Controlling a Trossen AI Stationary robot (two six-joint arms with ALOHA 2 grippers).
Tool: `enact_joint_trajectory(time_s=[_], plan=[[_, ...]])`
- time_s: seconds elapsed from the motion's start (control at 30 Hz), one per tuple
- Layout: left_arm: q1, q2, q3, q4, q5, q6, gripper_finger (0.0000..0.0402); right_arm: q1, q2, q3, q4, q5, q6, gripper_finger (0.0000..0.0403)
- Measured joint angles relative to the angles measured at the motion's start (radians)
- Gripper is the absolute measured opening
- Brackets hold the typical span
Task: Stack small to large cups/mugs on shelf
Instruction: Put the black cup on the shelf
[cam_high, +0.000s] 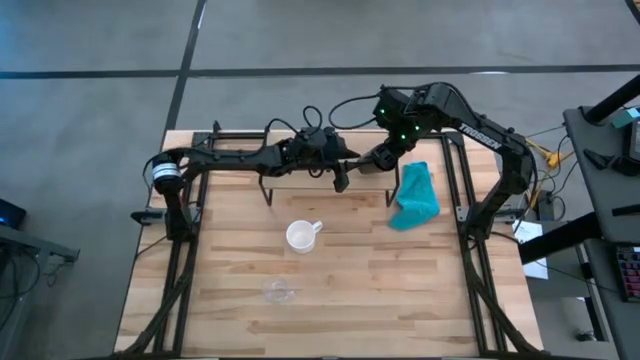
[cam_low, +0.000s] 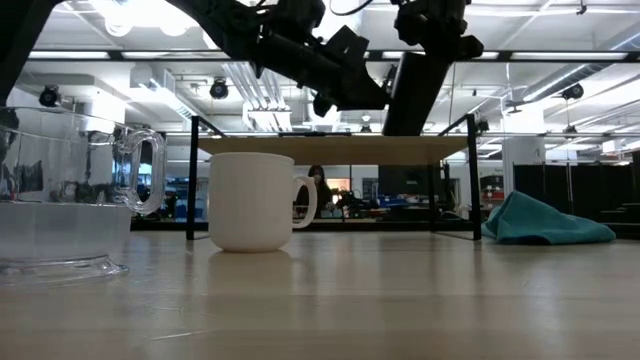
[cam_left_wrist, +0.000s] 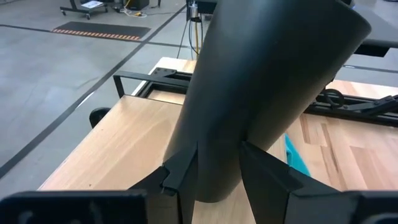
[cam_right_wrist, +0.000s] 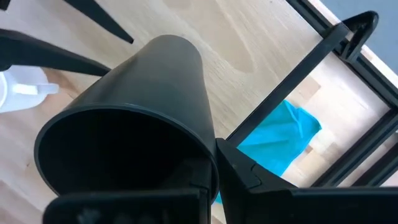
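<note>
black cup (cam_right_wrist: 143, 106): rigid, light, smooth, likely slippery; tilted above shelf (cam_low: 330, 150) | right pincer (cam_right_wrist: 208, 180) pinches its rim, best hold | left pincer (cam_left_wrist: 217, 168) straddles its base, contact unclear | white mug (cam_high: 302, 235), glass cup (cam_high: 279, 292) on counter (cam_high: 420, 290)

A crumpled teal cloth (cam_high: 414, 196) lies on the right side of my light-wood surface (cam_high: 380, 280); at table height the cloth (cam_low: 545, 220) sits heaped at far right. Grey concrete floor (cam_high: 90, 90), crossed by dark lines, surrounds the surface, and a dark desk (cam_high: 605, 130) stands off to the right. Beyond, a room with ceiling lights (cam_low: 140, 12) and a seated person (cam_low: 320, 185), far off and indistinct.
</note>
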Motion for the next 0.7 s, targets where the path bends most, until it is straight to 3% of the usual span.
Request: enact_joint_trajectory(time_s=[0.7], plan=[[0.019,0.015,0.0,0.025,0.001,-0.027,0.0102,-0.005,0.001,0.022,-0.001,-0.005,-0.032,0.0024]])
